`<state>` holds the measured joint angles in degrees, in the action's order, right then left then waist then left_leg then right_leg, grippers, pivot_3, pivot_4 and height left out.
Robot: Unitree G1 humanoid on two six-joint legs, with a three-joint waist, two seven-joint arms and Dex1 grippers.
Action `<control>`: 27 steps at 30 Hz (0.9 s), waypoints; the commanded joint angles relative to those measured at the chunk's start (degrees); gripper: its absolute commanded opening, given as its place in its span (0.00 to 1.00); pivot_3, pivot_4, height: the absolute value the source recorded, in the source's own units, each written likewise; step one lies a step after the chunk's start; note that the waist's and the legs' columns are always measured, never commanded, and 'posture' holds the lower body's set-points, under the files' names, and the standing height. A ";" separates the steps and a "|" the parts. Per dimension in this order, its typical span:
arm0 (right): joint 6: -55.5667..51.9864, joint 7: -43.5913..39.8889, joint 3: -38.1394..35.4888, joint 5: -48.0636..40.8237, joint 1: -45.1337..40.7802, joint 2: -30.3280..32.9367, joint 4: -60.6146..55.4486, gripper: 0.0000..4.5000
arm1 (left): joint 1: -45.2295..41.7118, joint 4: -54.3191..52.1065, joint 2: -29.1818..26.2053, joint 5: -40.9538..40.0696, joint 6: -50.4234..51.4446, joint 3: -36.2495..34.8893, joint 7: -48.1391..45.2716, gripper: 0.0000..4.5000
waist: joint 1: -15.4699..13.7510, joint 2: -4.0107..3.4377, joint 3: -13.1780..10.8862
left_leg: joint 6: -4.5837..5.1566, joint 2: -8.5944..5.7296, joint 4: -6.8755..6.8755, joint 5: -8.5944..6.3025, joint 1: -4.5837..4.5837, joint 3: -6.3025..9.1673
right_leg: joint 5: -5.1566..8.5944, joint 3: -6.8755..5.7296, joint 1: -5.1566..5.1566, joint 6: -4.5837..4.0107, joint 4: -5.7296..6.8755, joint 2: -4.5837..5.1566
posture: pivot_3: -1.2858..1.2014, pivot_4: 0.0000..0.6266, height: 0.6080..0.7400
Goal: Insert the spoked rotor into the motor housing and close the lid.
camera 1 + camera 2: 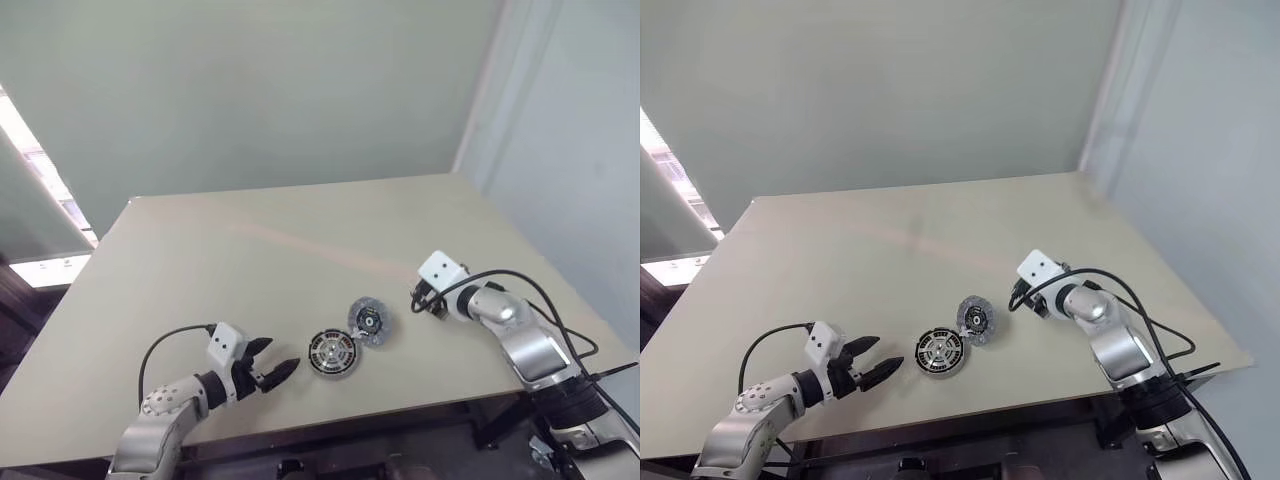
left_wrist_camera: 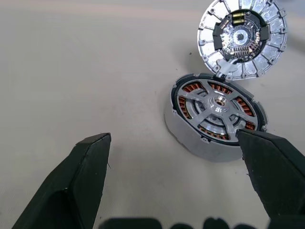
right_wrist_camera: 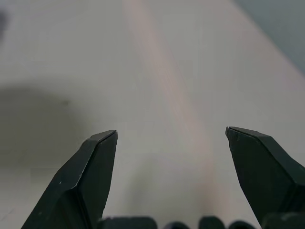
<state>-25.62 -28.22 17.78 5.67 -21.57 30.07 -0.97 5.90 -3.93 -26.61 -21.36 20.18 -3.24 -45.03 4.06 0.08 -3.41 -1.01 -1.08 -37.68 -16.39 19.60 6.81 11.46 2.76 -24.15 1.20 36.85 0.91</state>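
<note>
The spoked rotor (image 2: 188,136), silver with a black rim, sits over the motor housing, whose copper windings (image 2: 192,88) show between the spokes. This stack (image 1: 332,352) rests near the table's front edge. The lid (image 1: 369,320), a grey disc with a dark centre (image 2: 243,38), lies just behind and to the right of it, touching its rim and apparently tilted. My left gripper (image 1: 275,360) is open, just left of the stack, pointing at it, with nothing held. My right gripper (image 1: 425,298) hovers to the right of the lid, open and empty (image 3: 170,133).
The beige table (image 1: 250,250) is bare apart from these parts. Its front edge runs close below the stack and its right edge lies to the right of my right arm. A pale wall stands behind the table.
</note>
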 commanded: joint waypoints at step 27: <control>-1.48 -6.72 5.80 -7.30 4.10 -17.11 -1.25 0.90 | -1.16 -2.51 0.47 -1.71 -0.80 -1.03 0.99 0.02 | 0.01 -0.02 0.00 | -0.01 0.01 -0.15 0.00 -0.07 0.10 | -0.01 -0.05 0.09 0.00 0.09 -0.01 | 0.52 0.00 1.00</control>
<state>-28.29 -34.78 23.11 -1.93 -17.26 13.30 -1.65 5.44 -4.41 -26.13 -22.56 20.59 -3.48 -44.12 4.07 0.06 -3.41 -1.01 -1.07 -37.82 -16.39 19.53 6.91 11.45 2.71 -24.06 1.21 36.94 0.90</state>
